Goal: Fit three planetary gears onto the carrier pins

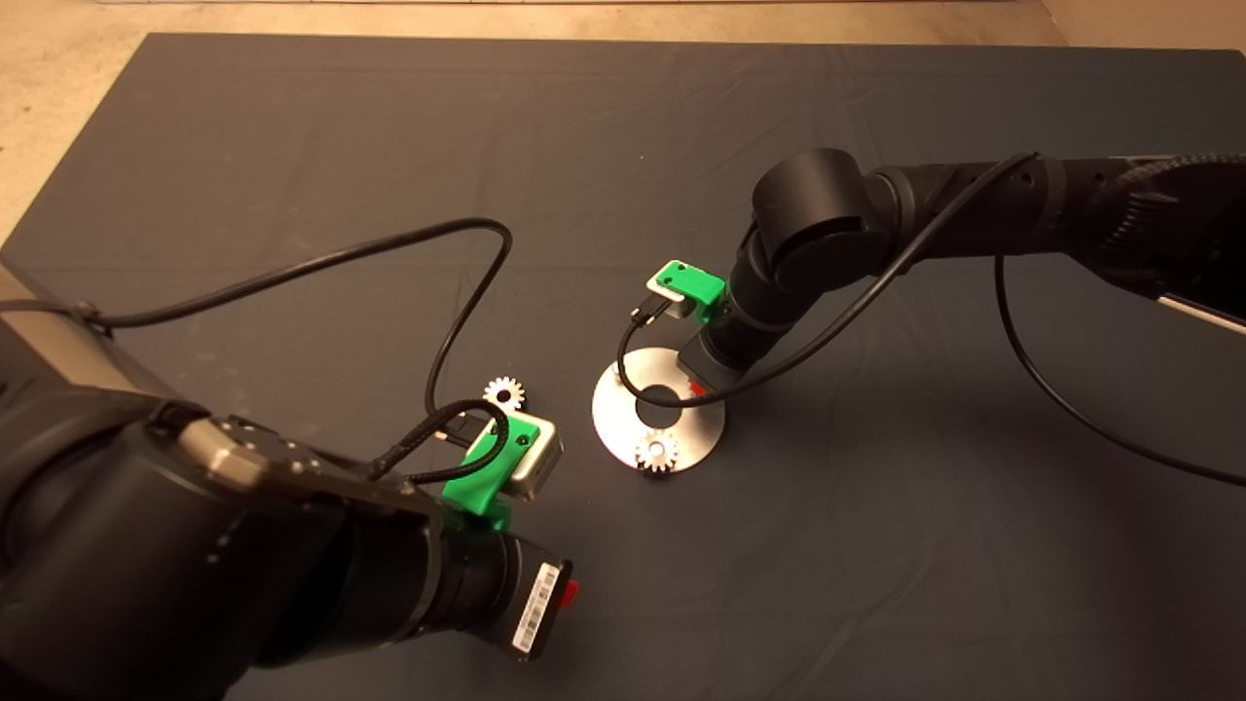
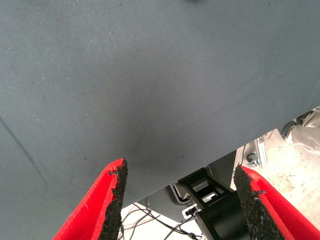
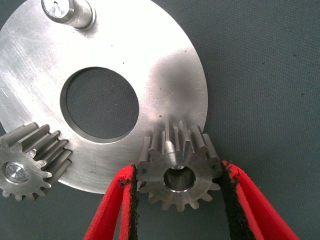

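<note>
Right gripper [image 3: 177,200] low over the rim of the carrier disc [image 3: 165,65], fingers [image 3: 112,210] closed on a planetary gear [image 3: 177,172] that sits between the pads; both pads touching the teeth, so gripped; bore apparently over a pin, though the pin tip is dim inside it. Second gear [image 3: 27,170] seated on its pin at the disc edge, pin end shining through the bore; third pin [image 3: 70,11] bare. Third gear [image 1: 504,393] loose on the mat [image 1: 292,146], near the left gripper [image 2: 177,195], which hangs part open and empty above bare mat at the near side.

Risks: gear cocked on its pin and jamming if pressed off-axis; pads dragging the gear back up on withdrawal; disc sliding under side load.

Barcode label on the left wrist [image 1: 537,608], not legible; no other writing seen.
</note>
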